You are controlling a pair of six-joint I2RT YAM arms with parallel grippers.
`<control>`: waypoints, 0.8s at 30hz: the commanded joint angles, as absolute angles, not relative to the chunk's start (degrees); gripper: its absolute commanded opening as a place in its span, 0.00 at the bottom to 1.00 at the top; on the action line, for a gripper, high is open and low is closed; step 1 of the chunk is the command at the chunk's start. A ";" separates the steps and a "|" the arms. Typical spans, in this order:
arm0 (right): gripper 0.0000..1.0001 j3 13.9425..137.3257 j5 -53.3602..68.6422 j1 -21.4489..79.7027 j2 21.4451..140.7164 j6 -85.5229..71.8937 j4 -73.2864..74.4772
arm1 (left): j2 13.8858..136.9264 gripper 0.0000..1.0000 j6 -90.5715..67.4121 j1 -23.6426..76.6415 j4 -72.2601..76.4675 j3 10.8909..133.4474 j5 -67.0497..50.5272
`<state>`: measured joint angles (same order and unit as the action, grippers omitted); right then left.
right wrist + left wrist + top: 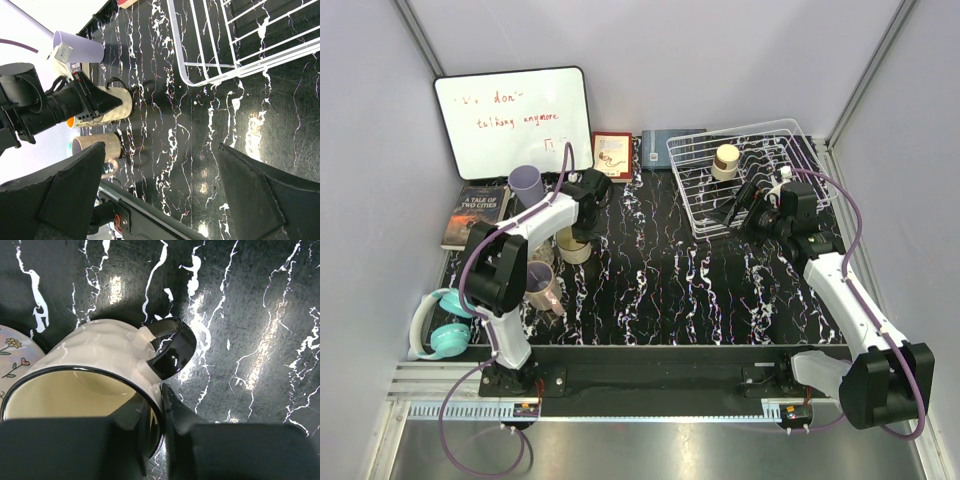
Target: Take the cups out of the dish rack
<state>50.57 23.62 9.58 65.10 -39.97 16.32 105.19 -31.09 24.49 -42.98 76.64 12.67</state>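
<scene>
A cream mug (100,355) with a black rim and black handle stands on the black marbled table (660,280); it also shows in the top view (573,246) and the right wrist view (114,104). My left gripper (162,415) is shut on its rim, one finger inside and one outside. A lavender cup (527,183), a beige mug (542,287) and an orange-inside cup (73,122) stand close by. The white wire dish rack (760,185) holds one cream cup (726,160). My right gripper (165,185) is open and empty at the rack's front edge (740,208).
A whiteboard (513,120) leans on the back wall, with a small red book (612,155) and a blue box (665,148) beside it. A dark book (475,215) and teal headphones (445,325) lie at the left. A pale floral-patterned thing (10,352) touches the cream mug.
</scene>
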 commanded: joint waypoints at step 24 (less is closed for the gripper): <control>0.99 93.40 -9.55 10.02 95.69 -23.83 33.73 | 81.92 0.75 -31.64 29.26 -39.11 83.59 12.48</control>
